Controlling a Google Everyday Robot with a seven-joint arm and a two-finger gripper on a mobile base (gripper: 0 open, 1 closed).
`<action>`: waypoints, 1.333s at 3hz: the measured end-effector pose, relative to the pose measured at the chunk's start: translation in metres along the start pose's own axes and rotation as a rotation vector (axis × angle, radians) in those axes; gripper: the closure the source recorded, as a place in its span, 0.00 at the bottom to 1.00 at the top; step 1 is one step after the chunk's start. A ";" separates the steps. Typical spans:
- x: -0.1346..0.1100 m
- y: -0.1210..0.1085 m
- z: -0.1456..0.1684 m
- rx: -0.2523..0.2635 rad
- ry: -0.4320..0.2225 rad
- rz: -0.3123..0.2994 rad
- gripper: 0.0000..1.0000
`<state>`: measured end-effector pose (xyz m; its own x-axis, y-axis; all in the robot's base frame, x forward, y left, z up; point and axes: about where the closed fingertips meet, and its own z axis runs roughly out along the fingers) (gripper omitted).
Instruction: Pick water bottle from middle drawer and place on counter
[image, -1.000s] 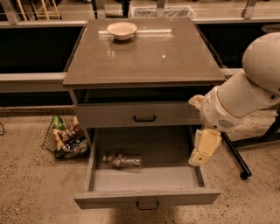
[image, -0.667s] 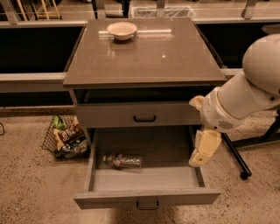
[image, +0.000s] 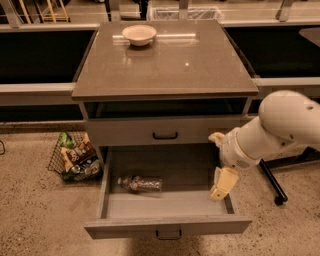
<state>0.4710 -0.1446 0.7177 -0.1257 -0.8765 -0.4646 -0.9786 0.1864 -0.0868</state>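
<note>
Bottle (image: 141, 184) lies on side, left part of open drawer (image: 170, 206) floor. Gripper (image: 222, 184) over drawer's right edge, well apart from bottle; fully open. Best: swing left, descend straight, grasp across mid-body, avoid drawer walls. Counter (image: 170, 67) above.

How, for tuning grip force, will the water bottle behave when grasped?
Lying on its side in the middle drawer, the water bottle probably rolls if nudged. Its clear plastic likely flexes. The gripper hangs over the drawer's right side.
</note>
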 end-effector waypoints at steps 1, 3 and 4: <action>0.018 -0.011 0.058 -0.007 -0.085 -0.035 0.00; 0.024 -0.013 0.173 -0.102 -0.233 -0.094 0.00; 0.024 -0.013 0.173 -0.102 -0.233 -0.094 0.00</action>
<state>0.5089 -0.0918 0.5553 -0.0040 -0.7596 -0.6504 -0.9971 0.0528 -0.0555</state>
